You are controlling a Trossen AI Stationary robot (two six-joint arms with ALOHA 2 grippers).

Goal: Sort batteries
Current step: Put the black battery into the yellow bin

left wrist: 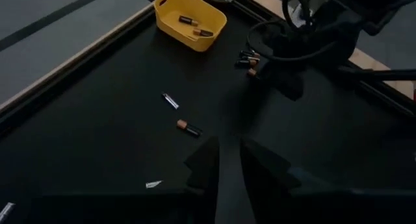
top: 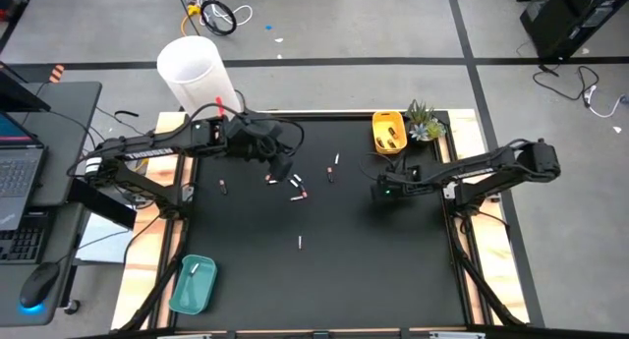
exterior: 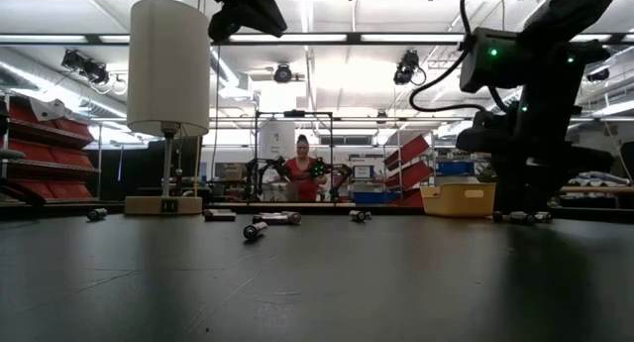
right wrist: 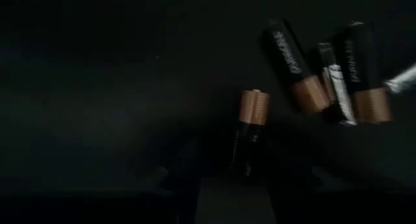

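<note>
Your yellow tray [top: 388, 131] sits at the worktop's far edge toward the right corner, beside a small plant [top: 425, 122]. The left wrist view shows two dark batteries [left wrist: 195, 26] lying in the tray. The teal tray [top: 193, 284] sits at the near left corner with one white battery [top: 195, 268] in it.

The rest of the batteries are loose on the black worktop [top: 324, 270]. Several lie scattered toward the far middle, a single white one [top: 300, 242] lies alone near the centre, and one dark one [top: 223, 187] lies toward the left edge. A small cluster [left wrist: 249, 58] lies just in front of the yellow tray, at your right gripper.

Your right gripper [top: 385, 189] is down on the worktop near the yellow tray. In its wrist view a dark battery with a copper end [right wrist: 250, 134] lies between its fingers, which stand apart on either side of it; whether they touch it is hard to tell in that dim view. Three or four more batteries [right wrist: 328, 74] lie just beyond.

Your left gripper [top: 278, 168] hangs above the scattered batteries at the far middle, its fingers [left wrist: 263, 165] close together with a narrow gap and nothing between them.

A white cylinder [top: 197, 74] stands just off the far left corner.
</note>
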